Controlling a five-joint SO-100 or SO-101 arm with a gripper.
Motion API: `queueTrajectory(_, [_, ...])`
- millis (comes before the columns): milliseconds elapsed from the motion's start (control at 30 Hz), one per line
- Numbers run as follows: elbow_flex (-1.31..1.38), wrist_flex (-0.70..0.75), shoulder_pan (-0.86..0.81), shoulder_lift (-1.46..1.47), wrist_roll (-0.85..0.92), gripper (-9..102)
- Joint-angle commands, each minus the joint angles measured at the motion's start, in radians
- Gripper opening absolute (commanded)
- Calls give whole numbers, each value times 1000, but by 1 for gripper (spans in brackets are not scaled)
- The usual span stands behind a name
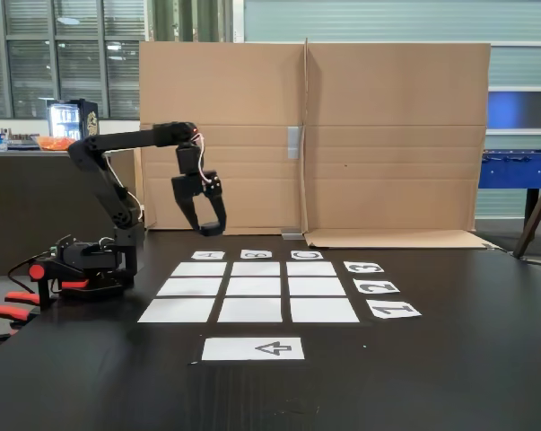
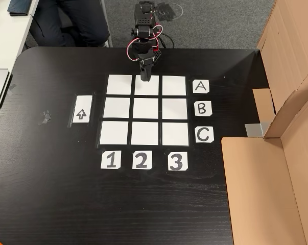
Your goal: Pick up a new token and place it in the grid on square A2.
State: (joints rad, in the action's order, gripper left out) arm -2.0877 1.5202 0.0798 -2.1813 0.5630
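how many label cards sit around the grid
6. Letters A, B and C run down its right side in the other view; numbers 1, 2 and 3 run along its bottom edge.

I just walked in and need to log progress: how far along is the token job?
Done: nothing visible yet; all nine squares of the grid are bare, including square A2. In hand: the gripper hangs above the table near the A side, and I can't tell whether it carries a token. Left: getting a token onto A2.
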Motion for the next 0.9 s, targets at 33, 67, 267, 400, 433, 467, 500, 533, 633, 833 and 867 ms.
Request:
queueTrajectory(33, [-89, -44, 3, -98, 23, 13])
queueTrajectory(67, [-110, -57, -6, -107, 35, 13])
queueTrajectory(267, [-221, -106, -8, -121, 123, 13])
queueTrajectory(400, [-275, -132, 0, -121, 187, 13])
queueTrajectory(433, [-284, -140, -2, -121, 201, 13])
queueTrajectory(467, [-291, -144, -3, -121, 213, 13])
queueTrajectory(500, [-298, -147, -5, -121, 222, 13])
queueTrajectory(533, [-305, -152, -5, -121, 232, 13])
queueTrajectory(633, [-339, -172, -3, -121, 255, 13])
queueTrajectory(833, [-407, -215, 0, -121, 288, 13])
queueTrajectory(867, [-413, -224, -3, -121, 288, 13])
